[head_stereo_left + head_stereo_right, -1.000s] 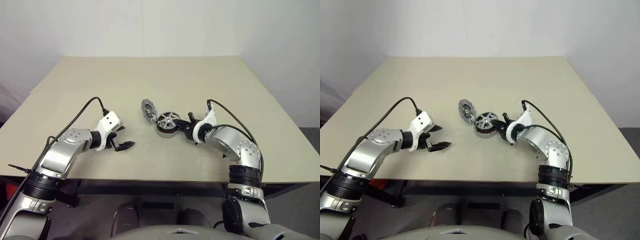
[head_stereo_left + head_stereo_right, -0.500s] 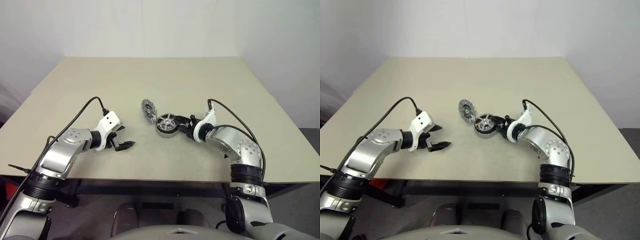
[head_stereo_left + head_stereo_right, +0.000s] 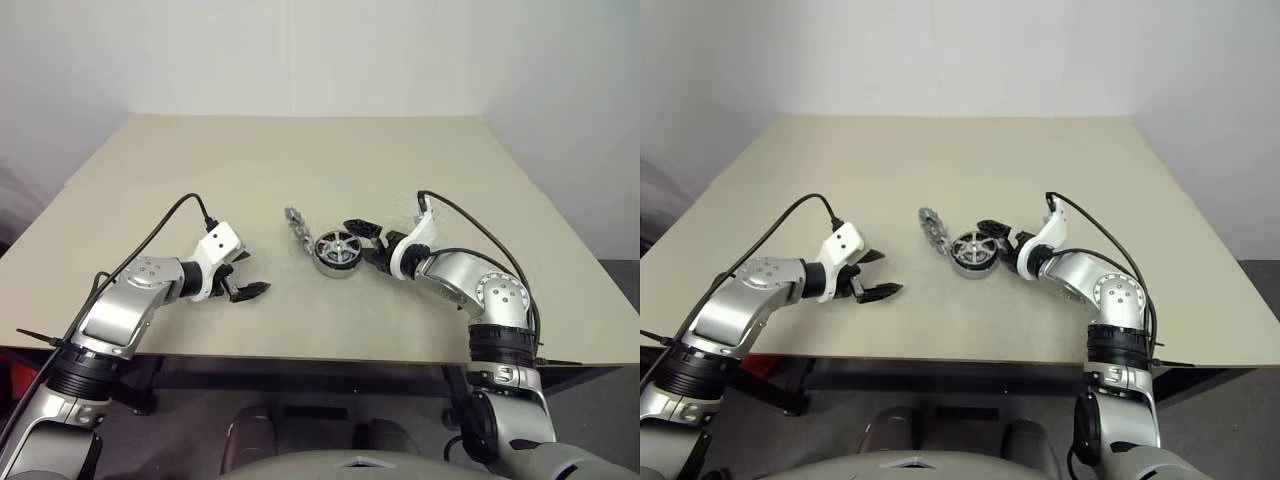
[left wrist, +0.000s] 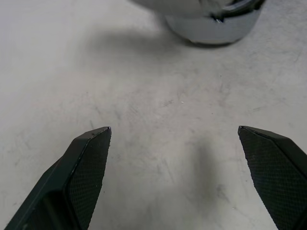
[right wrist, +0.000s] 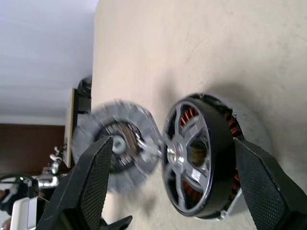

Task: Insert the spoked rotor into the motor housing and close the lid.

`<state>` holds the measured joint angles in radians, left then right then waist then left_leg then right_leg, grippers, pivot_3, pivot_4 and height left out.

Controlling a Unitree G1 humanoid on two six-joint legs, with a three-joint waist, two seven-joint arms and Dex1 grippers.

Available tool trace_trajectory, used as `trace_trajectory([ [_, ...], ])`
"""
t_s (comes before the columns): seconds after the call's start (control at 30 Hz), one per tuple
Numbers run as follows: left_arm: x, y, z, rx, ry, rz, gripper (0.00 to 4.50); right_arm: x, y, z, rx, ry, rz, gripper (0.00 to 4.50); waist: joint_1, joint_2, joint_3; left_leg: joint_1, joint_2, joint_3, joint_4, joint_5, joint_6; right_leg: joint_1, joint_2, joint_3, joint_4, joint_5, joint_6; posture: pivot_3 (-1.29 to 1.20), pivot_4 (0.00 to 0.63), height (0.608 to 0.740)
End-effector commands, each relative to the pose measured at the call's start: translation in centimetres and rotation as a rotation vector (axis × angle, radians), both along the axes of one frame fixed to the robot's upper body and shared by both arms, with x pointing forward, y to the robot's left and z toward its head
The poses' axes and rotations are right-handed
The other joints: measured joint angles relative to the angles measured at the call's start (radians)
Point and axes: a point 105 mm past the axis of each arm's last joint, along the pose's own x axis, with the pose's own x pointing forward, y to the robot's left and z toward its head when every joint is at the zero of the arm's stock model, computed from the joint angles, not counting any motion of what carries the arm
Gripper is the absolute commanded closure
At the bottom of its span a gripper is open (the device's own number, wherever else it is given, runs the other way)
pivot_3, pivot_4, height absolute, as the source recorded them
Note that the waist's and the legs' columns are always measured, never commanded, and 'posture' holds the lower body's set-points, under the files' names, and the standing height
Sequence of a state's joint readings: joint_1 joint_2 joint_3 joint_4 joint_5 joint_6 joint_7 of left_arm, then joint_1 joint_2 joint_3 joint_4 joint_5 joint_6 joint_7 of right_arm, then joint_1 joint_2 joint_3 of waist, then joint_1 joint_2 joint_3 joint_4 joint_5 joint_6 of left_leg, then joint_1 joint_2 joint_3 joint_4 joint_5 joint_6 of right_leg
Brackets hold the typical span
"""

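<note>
Near the middle of the pale beige counter [image 3: 300, 150], the motor housing [image 3: 337, 250] lies flat with its round face up. Its side wall is silvery and its rim dark. A silver spoked face crosses the top. In the right wrist view, the copper coils beneath the spoked rotor [image 5: 188, 116] show through the gaps between those spokes, so the rotor sits inside the housing.

Just beside the housing, on its left, the lid [image 3: 297, 225] stands steeply tilted on its edge and is seen almost edge-on from the head cameras. The right wrist view shows its grey slotted face and dark hub, but blurred. Whether it leans on the housing or stands just clear of it cannot be told.

On the housing's right side is the right gripper [image 3: 366, 242], pointing left toward it. Its two black fingers are spread wide and hold nothing. From its own wrist camera, one finger stands to each side of the housing and lid, apart from both.

Well to the left, the left gripper [image 3: 248, 275] hangs low over bare counter, pointing right toward the parts. Its fingers are also spread wide and empty, and the silvery housing wall appears beyond them in its wrist view.
</note>
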<state>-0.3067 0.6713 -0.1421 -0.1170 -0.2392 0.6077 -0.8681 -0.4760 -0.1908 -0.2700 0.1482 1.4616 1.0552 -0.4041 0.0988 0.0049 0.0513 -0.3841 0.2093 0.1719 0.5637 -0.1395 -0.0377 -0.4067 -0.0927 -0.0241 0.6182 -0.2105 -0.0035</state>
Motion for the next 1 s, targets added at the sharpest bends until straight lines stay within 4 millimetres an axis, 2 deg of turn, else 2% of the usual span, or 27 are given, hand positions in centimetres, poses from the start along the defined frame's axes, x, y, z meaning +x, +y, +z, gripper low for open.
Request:
trace_trajectory([
  [0.03, 0.7, 0.2, 1.5, -0.003, -0.065, 0.003, 0.0, 0.8, -0.5, 3.2, -0.04, -0.136, -0.014, 0.02, 0.0, 0.0, 0.0, 0.0, 0.0, 0.0, 0.0, 0.0, 0.0, 0.0, 0.0, 0.0, 0.0, 0.0, 0.0, 0.0, 0.0, 0.74],
  [0.23, 0.7, 0.2, 1.5, -0.003, -0.065, 0.005, 0.0, 1.0, -0.3, 5.7, -0.157, -0.316, 0.024, 0.02, -0.001, 0.0, 0.0, -0.002, 0.0, 0.0, -0.001, 0.0, 0.0, -0.001, 0.0, 0.0, 0.0, 0.0, 0.0, 0.0, 0.0, 0.74],
  [0.37, 0.6, 0.1, 1.5, -0.004, -0.066, 0.005, 0.0, 0.9, -0.1, 6.4, -0.242, -0.414, 0.061, 0.02, -0.001, 0.0, 0.0, -0.001, 0.001, 0.0, -0.001, 0.0, 0.0, -0.001, 0.001, 0.0, 0.0, 0.0, 0.0, 0.0, 0.0, 0.74],
  [0.53, 0.6, 0.2, 1.5, -0.003, -0.067, 0.007, 0.0, 0.3, 0.4, 6.0, -0.29, -0.473, 0.124, 0.02, -0.001, 0.0, 0.0, -0.001, 0.001, 0.0, -0.001, 0.0, 0.0, -0.001, 0.001, 0.0, 0.0, 0.0, 0.0, 0.0, 0.0, 0.74],
  [0.6, 0.6, 0.1, 1.5, -0.003, -0.067, 0.007, 0.0, 0.2, 0.1, 4.6, -0.395, -0.491, 0.157, 0.02, -0.001, 0.0, 0.0, -0.001, 0.001, 0.0, -0.001, 0.0, 0.0, -0.001, 0.001, 0.0, 0.0, 0.0, 0.0, 0.0, 0.0, 0.74],
  [0.7, 0.6, 0.1, 1.5, -0.003, -0.068, 0.006, 0.0, 0.1, -0.4, 1.5, -0.535, -0.492, 0.212, 0.65, 0.003, 0.0, 0.0, -0.001, 0.0, 0.0, -0.001, 0.0, 0.001, 0.0, 0.001, 0.0, -0.001, 0.0, 0.0, 0.0, 0.0, 0.74],
  [0.8, 0.6, 0.1, 1.5, -0.002, -0.069, 0.006, 0.0, 0.1, -0.6, 0.0, -0.618, -0.523, 0.244, 1.66, 0.001, 0.0, 0.0, -0.001, 0.0, 0.0, -0.001, 0.0, 0.001, 0.0, 0.001, 0.0, -0.001, 0.0, 0.0, 0.0, 0.0, 0.74],
  [1.0, 0.6, 0.2, 1.5, 0.001, -0.071, 0.01, 0.0, 0.4, -0.1, 0.0, -0.631, -0.565, 0.262, 3.86, -0.003, 0.0, 0.0, -0.001, 0.001, 0.0, -0.001, 0.0, 0.001, 0.0, 0.001, 0.0, -0.001, 0.0, 0.0, 0.0, 0.0, 0.74],
])
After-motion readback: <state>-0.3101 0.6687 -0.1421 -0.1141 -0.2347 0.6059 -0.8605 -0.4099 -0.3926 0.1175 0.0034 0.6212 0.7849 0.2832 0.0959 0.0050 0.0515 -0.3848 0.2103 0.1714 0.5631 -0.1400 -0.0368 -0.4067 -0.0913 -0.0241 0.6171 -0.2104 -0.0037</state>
